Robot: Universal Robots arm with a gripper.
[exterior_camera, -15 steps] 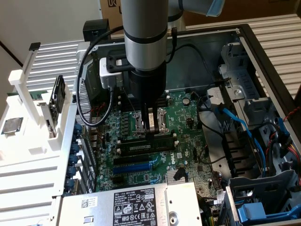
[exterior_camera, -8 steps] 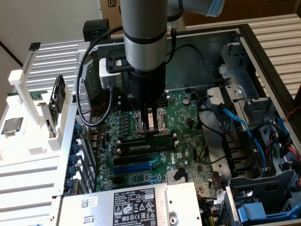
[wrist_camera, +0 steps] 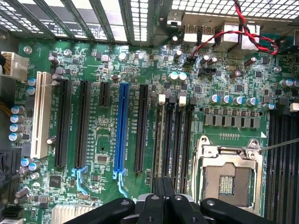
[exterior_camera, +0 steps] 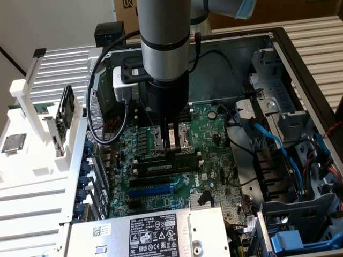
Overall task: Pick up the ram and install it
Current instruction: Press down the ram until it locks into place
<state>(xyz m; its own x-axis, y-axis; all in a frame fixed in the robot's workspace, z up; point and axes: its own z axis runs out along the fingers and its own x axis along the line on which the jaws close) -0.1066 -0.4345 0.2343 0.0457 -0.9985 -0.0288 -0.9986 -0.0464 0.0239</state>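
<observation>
An open desktop computer case lies on its side, with cardboard boxes behind it and a white ribbed fixture at the exterior view's left. The green motherboard fills the floor of the case. Blue cables run along the drive bays at the exterior view's right, and a labelled silver power supply sits at the near edge.

The grey arm comes straight down over the middle of the board. Its hand sits low over the memory slots, just beside the empty processor socket with its silver frame.

The ram lies lengthwise in the slot area directly under the hand, a narrow dark-and-green stick running left to right in the exterior view. The fingers meet its upper edge near the middle. In the wrist view the two black fingers stand pressed close together, their tips over the bank of long black memory slots; the ram itself cannot be made out there. Whether the fingers clamp the stick or only press on it cannot be told.

Other features in the wrist view: a blue expansion slot, a white slot, the processor socket, and red and black twisted wires at the port edge of the board.

A square silver processor chip rests on the white fixture, well apart from the case.
</observation>
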